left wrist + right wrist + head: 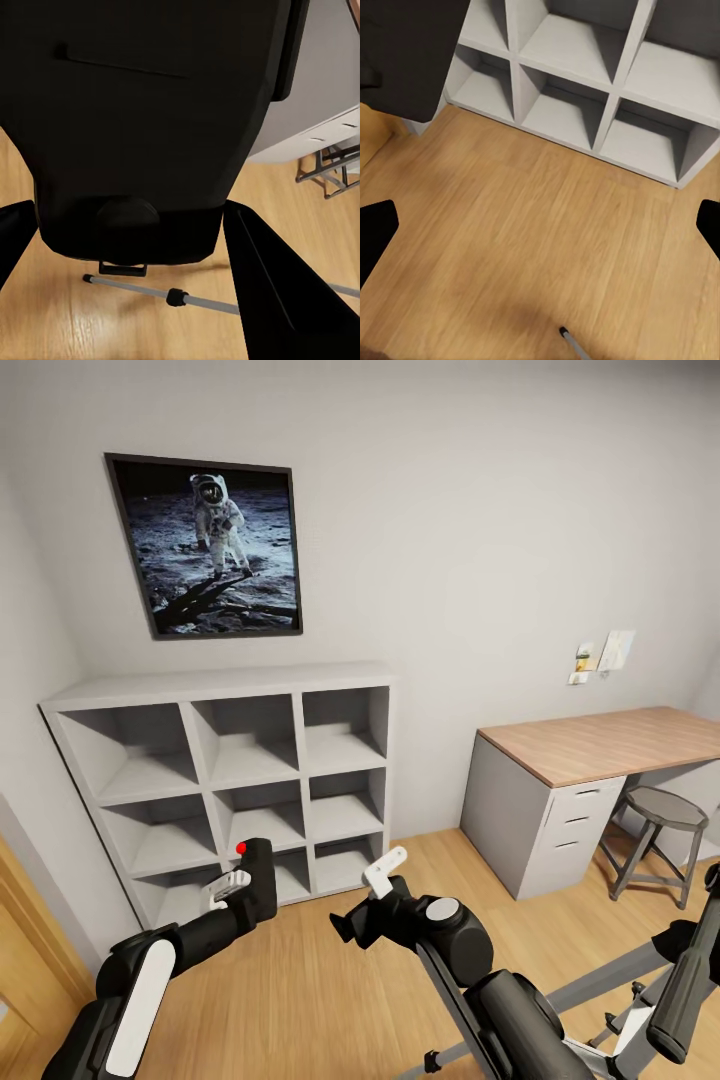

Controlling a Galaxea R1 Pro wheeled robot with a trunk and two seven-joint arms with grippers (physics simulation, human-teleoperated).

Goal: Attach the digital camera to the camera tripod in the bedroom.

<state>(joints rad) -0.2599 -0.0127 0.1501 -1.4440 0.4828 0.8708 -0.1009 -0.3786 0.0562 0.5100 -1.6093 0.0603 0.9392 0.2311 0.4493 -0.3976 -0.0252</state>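
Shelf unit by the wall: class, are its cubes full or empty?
Empty as far as visible: every open compartment of the shelf unit shows bare grey boards; the lowest row is partly hidden by the arms.

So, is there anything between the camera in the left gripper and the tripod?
Yes, the right gripper and arm. The left gripper holds the digital camera above bare wood floor; the camera tripod stands to its right, beyond the empty right gripper.

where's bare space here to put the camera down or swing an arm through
Free: the wooden top of the grey desk, the white cube shelf top and its cubbies, and the wood floor between shelf and desk. Crowded: low right, where the silver-legged tripod and round grey stool stand.
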